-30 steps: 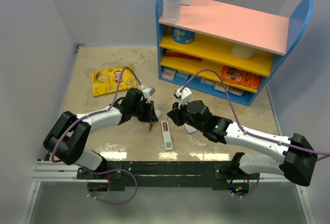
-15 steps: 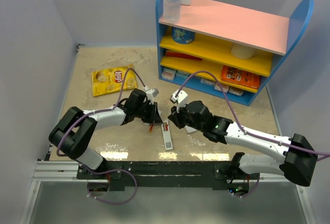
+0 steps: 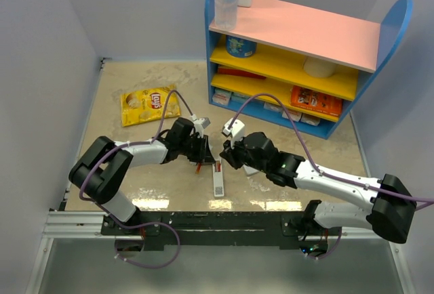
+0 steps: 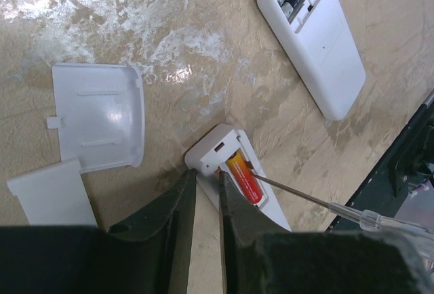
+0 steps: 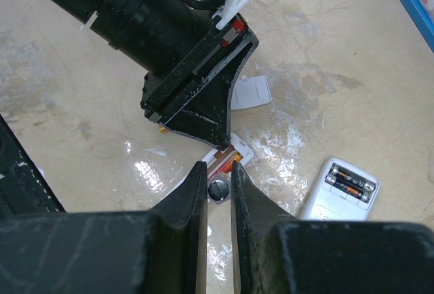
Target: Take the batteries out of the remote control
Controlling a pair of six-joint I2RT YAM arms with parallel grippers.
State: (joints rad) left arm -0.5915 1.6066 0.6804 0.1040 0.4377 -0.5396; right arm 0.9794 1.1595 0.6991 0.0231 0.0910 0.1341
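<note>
1. The remote control (image 4: 207, 153) lies on the table (image 4: 203, 50) with its back open. 1 red-orange battery (image 4: 243, 180) sits inside it, at the remote's end.
2. The left claw (image 4: 207, 175) is down at that end of the remote, its fingers closed on the remote's edge.
3. The right claw (image 5: 218, 166) is pinched on a thin tool (image 4: 298, 193). The tool's tip touches the battery.
4. The battery looks tiny, light, hard and slippery, so it may roll. Pinch it across its round middle.
</note>
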